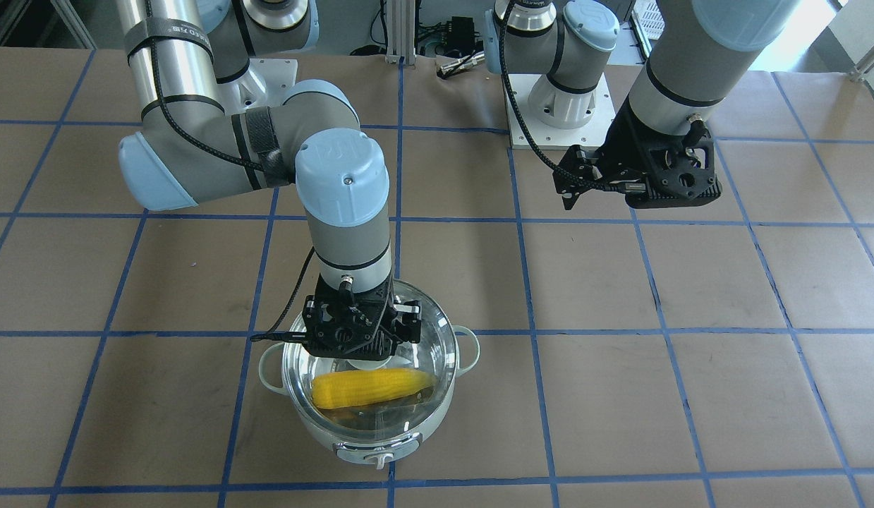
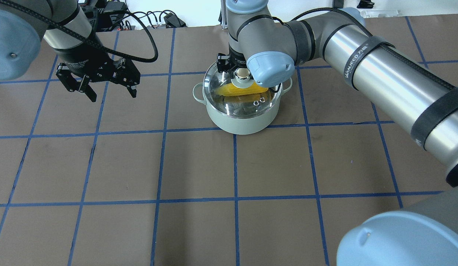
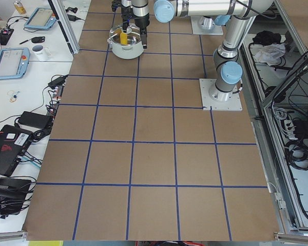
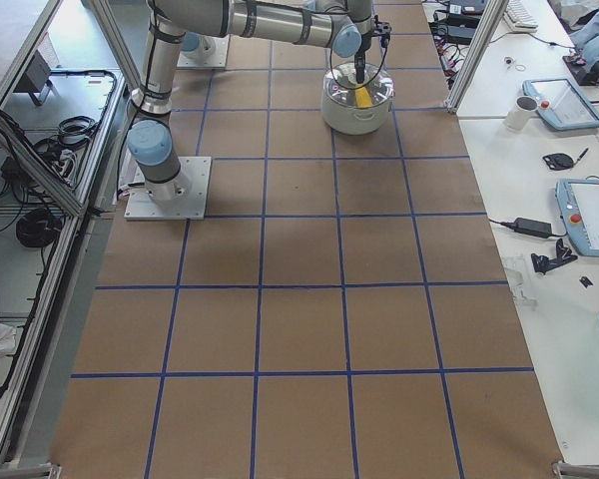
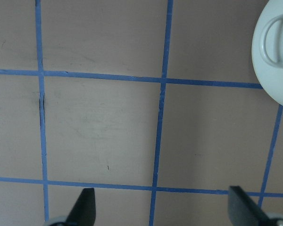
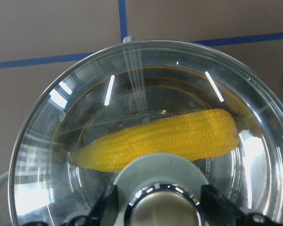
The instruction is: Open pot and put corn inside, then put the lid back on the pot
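Observation:
The pale mint-green pot (image 1: 380,432) stands on the table, also in the overhead view (image 2: 243,123). The clear glass lid (image 1: 440,346) sits on it. The yellow corn (image 1: 372,388) lies inside, seen through the glass in the right wrist view (image 6: 170,139). My right gripper (image 6: 161,207) reaches straight down over the lid, its fingers (image 6: 108,205) opening around the gold knob (image 2: 243,74). My left gripper (image 2: 113,96) is open and empty, held above the bare table well to the pot's side; one pot handle (image 5: 273,40) shows at the corner of its wrist view.
The table is brown paper with a blue tape grid (image 2: 234,166). The two arm base plates (image 1: 560,106) stand at the robot's edge. Cables and tablets (image 3: 10,61) lie on benches beyond the table's far edge.

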Controlling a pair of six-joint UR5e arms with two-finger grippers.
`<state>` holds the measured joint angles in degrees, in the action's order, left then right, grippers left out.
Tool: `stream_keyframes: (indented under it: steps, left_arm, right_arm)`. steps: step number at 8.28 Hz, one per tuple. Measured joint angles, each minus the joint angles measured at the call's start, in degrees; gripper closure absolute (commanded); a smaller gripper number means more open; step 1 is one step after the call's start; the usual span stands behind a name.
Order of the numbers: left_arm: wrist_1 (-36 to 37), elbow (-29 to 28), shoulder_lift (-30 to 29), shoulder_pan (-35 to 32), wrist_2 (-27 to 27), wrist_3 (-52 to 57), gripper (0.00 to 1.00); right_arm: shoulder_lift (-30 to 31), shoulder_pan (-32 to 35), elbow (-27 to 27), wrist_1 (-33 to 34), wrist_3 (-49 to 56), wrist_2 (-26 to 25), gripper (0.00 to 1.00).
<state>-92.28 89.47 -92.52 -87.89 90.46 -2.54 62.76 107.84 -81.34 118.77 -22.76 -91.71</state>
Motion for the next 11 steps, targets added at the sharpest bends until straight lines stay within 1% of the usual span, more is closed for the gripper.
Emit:
stream_keyframes:
  steps: [2, 4, 5, 6, 7, 8, 11]
  left_arm:
    - [0.0, 0.0, -0.2, 0.0, 0.0, 0.1, 0.0]
    - [0.1, 0.0, -0.3, 0.0, -0.1, 0.1, 0.0]
    - [0.1, 0.1, -0.3, 0.0, -0.1, 0.1, 0.0]
    - [0.1, 0.1, -0.3, 0.0, -0.1, 0.1, 0.0]
    - [0.1, 0.2, -0.4, 0.0, -0.1, 0.1, 0.0]
    - [0.2, 0.4, -0.4, 0.0, -0.1, 0.1, 0.0]
    - [0.4, 0.6, -0.4, 0.0, -0.1, 0.1, 0.0]
  right_arm:
    - [0.2, 0.0, -0.2, 0.7, 0.0, 0.1, 0.21]
    - [0.6, -0.3, 0.4, 0.9, 0.1, 0.2, 0.13]
    - [0.7, -0.4, 0.7, 0.9, 0.2, 0.3, 0.04]
    - [1.3, -0.6, 0.9, 0.9, 0.2, 0.5, 0.0]
    - [2.3, -0.9, 0.9, 0.4, 0.4, 0.8, 0.0]
    - [4.1, -1.6, 0.9, -1.4, 1.3, 0.8, 0.0]
    - [13.3, -6.5, -1.4, -13.8, 7.4, 1.5, 0.0]
